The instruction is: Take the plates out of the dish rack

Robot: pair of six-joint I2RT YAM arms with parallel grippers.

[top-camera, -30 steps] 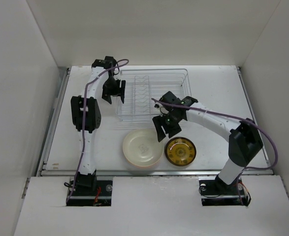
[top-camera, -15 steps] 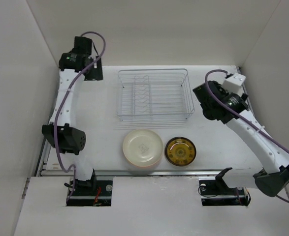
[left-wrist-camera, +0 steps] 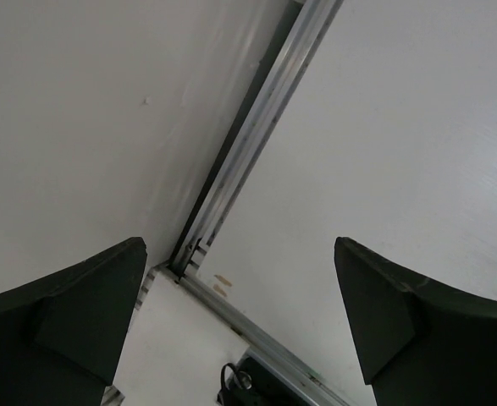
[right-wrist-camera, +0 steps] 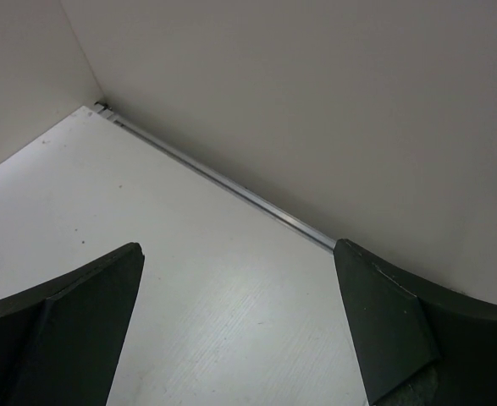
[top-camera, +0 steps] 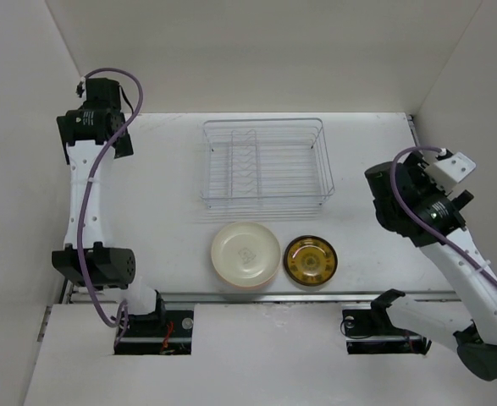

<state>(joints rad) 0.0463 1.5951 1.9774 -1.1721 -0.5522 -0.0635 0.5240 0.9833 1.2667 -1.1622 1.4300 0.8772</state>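
The dish rack [top-camera: 265,165] sits empty at far centre, cream plate [top-camera: 245,254] and amber plate [top-camera: 310,260] just near of it; left gripper [left-wrist-camera: 240,313] and right gripper [right-wrist-camera: 240,313] hang wide, fingers apart, holding nothing, so any parking should skirt the 2 plates.

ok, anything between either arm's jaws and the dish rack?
Nothing visible: the left arm sits far left, the right arm far right, jaws open; only bare table lies between each and the dish rack. The cream plate and amber plate sit in front of it, off both lines.
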